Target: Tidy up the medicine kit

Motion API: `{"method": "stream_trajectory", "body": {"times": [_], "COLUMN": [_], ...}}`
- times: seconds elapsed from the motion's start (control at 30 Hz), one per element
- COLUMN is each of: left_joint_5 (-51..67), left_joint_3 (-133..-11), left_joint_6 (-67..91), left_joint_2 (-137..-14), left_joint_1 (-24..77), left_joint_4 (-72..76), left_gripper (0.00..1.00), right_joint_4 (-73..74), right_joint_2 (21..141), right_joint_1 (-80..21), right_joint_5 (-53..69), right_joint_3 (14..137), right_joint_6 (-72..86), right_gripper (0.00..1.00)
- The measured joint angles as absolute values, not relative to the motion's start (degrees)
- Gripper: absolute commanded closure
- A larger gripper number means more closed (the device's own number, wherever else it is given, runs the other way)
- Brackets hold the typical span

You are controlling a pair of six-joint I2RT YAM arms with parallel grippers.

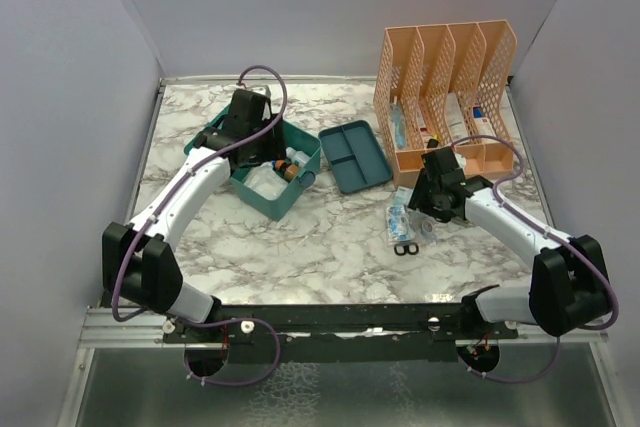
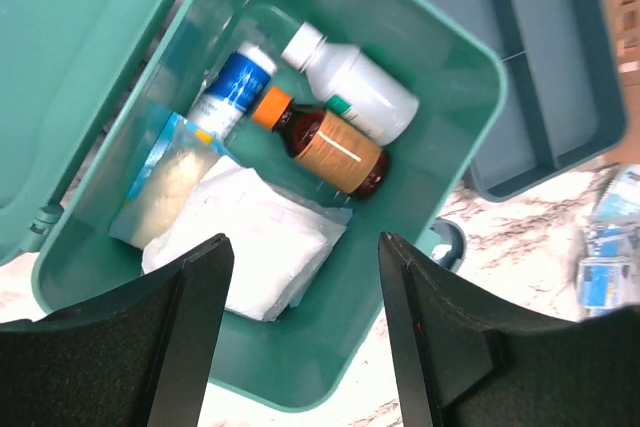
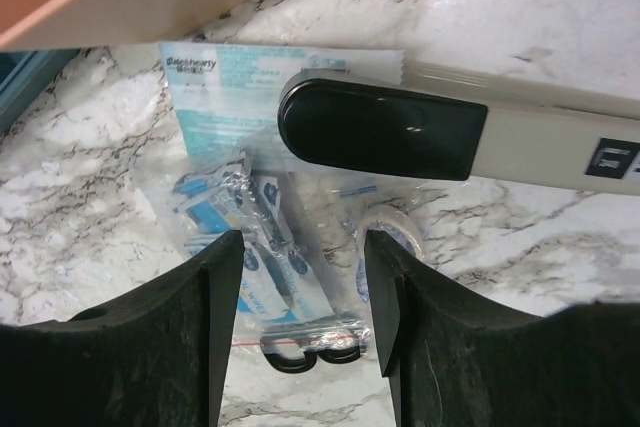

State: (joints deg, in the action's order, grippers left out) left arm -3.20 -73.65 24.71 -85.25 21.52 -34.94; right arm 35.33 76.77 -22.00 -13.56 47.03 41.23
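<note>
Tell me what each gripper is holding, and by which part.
Nothing is held. The left gripper hangs open over the open box; the right gripper hangs open over the packets.

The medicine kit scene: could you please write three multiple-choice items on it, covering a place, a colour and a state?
1. Where is the divided insert tray?
A. Inside the medicine kit box.
B. On the table, between the box and the peach file organizer.
C. Propped against the back wall.

2. What colour is the cap of the amber bottle?
A. Blue.
B. White.
C. Orange.

3. The box's lid is:
A. open.
B. latched shut.
C. missing.

Answers:
1 B: the top view shows it flat on the marble beside the box.
2 C: the left wrist view shows an orange cap.
3 A: the lid lies folded back and the contents show.
</note>
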Motion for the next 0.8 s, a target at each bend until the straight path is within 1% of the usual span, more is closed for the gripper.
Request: {"method": "stream_trajectory", "body": {"times": [0.17, 0.27, 0.4, 0.53, 0.63, 0.7, 0.8], "left_joint_5": [-0.89, 2.15, 6.9, 10.79, 11.92, 12.34, 12.6], "left_joint_3": [-73.97, -71.68, -67.85, -64.42, -62.78, -62.43, -62.43], "left_joint_6": [22.79, 21.82, 21.54, 21.91, 22.2, 22.33, 22.41], "left_joint_2": [-81.14, -77.21, -72.18, -69.01, -67.79, -67.35, -66.94], "left_joint_1": [21.52, 21.52, 21.52, 21.52, 21.52, 21.52, 21.52], "left_joint_4": [-31.77, -27.22, -20.91, -14.87, -12.08, -10.9, -9.3], "left_gripper": [0.34, 0.33, 0.32, 0.31, 0.29, 0.29, 0.26], "right_joint_4": [29.58, 28.14, 25.96, 24.12, 23.46, 23.11, 22.39], "right_joint_2": [75.22, 75.26, 76.31, 78.76, 80.4, 80.66, 80.66], "right_joint_1": [-20.23, -20.12, -19.59, -19.38, -19.38, -19.38, -19.38], "right_joint_5": [-7.2, -4.89, -2.83, -0.69, 1.21, 2.52, 3.7], "right_joint_3": [42.74, 41.91, 41.85, 41.67, 41.65, 41.63, 41.63], "right_joint_6": [37.19, 35.86, 34.48, 33.15, 32.01, 31.16, 30.26], "right_gripper": [0.49, 0.5, 0.54, 0.6, 0.67, 0.74, 0.88]}}
